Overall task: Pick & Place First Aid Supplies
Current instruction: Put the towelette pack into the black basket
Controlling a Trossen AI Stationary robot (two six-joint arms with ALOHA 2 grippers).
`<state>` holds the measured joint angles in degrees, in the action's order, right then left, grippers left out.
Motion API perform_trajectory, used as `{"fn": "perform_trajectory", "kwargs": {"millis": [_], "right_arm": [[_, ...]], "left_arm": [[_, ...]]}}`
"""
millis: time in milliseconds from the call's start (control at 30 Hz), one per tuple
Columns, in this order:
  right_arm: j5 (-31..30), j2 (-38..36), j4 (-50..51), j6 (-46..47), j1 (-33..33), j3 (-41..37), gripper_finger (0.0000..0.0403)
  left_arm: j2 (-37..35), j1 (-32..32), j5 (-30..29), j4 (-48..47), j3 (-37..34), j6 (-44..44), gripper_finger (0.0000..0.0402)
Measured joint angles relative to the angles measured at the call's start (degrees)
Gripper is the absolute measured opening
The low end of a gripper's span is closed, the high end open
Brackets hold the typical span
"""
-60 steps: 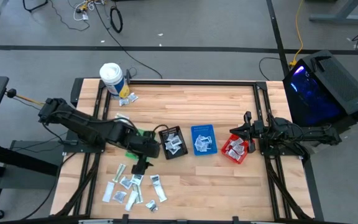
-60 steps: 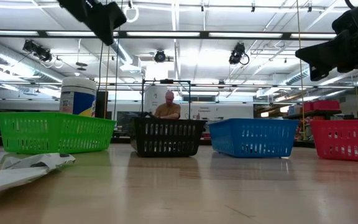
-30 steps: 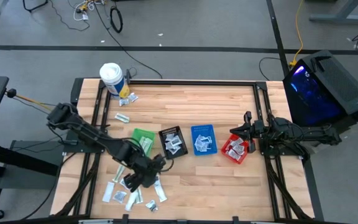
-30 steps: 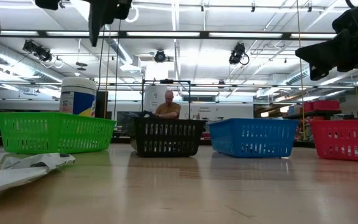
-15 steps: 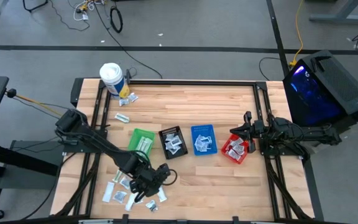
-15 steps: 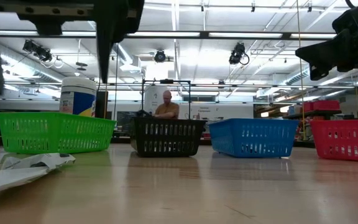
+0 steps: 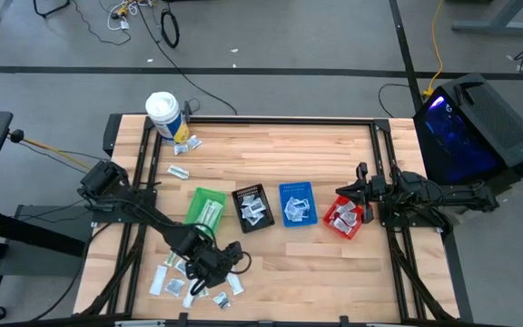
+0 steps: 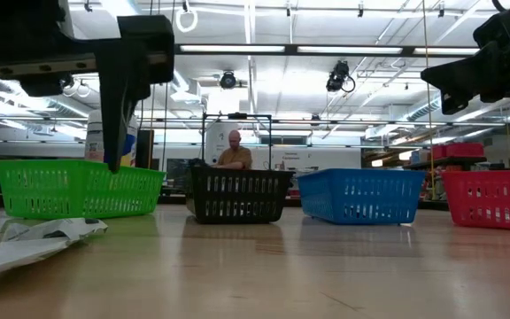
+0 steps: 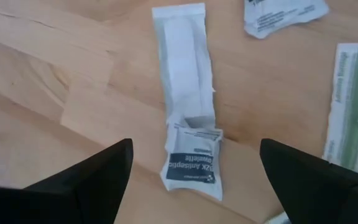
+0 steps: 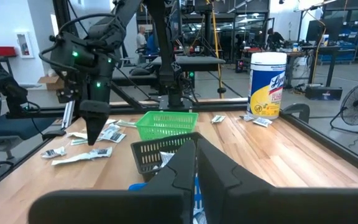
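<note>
High view: the table carries four small bins in a row across its middle: green bin, black bin, blue bin and red bin. The black, blue and red bins hold sachets. A white tub stands at the table's 11 o'clock corner, with two loose packets just beside it and one more toward the middle. The main scatter of first aid supplies lies at the table's 7 o'clock edge. The left gripper is over that scatter, at 6 o'clock from the green bin. The right gripper waits at the table's 3 o'clock edge, just beside the red bin.

Low view: the four bins stand in a line; the tub shows behind the green one. A crumpled white packet lies on the table at the near left. One dark finger of the left gripper hangs in front of the green bin, its tip clear of the table. A person sits far behind the black bin.

Left wrist view: both fingers are spread wide and released, gripping nothing. Between them lies a long white strip packet with a small antiseptic sachet overlapping its end. A green-printed packet lies to one side.

Right wrist view: the right fingers are clenched together, empty, pointing across the bins toward the left arm.
</note>
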<state>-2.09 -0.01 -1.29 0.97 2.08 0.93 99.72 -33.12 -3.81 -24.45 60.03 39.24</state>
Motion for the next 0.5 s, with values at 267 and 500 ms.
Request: {"fn": "perform_trajectory", "kwargs": {"millis": [267, 500], "right_arm": [[0.00, 0.00, 0.01, 0.00, -0.01, 0.00, 0.0023], [0.00, 0.00, 0.01, -0.01, 0.00, 0.00, 0.0023]], "left_arm": [[0.00, 2.68, 2.88, 4.28, -1.34, -1.97, 0.0359], [0.10, 6.53, 5.07, 2.08, -1.19, -4.52, 0.0359]]}}
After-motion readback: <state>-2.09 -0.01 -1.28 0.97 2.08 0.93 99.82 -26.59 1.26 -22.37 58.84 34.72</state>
